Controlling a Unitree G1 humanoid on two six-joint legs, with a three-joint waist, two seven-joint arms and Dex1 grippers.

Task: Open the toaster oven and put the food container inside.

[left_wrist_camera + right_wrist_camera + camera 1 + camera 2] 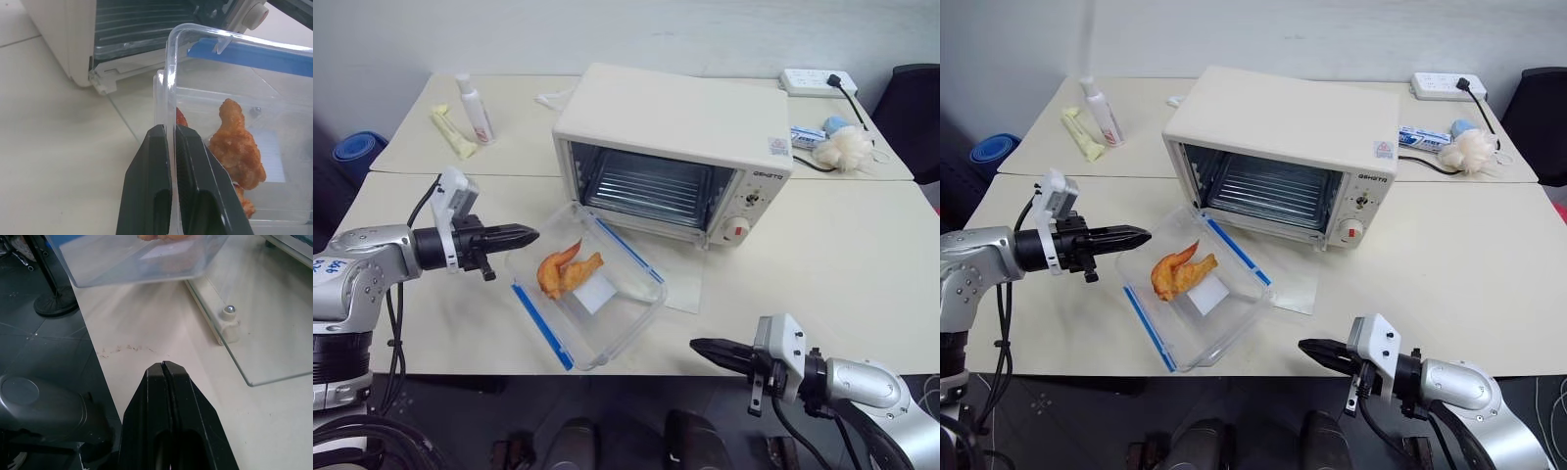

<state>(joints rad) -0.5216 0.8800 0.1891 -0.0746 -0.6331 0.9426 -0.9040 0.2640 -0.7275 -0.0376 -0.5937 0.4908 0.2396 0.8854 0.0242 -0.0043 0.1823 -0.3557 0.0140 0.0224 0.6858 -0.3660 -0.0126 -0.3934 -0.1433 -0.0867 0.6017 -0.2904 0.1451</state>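
SITE: office or lab room | EVIDENCE: pushed-together beige tables (862,264); power strip (813,81); office chair (913,113)

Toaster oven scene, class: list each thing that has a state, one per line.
toaster oven: door open, lying flat
food container: lidless, outside oven, pinched at its rim
left gripper: jaws shut on the container wall
right gripper: jaws shut, empty

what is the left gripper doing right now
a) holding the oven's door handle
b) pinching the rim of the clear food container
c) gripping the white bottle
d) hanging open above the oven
b: in the left wrist view the left gripper has its fingers closed on the clear wall of the food container, which sits in front of the open toaster oven.
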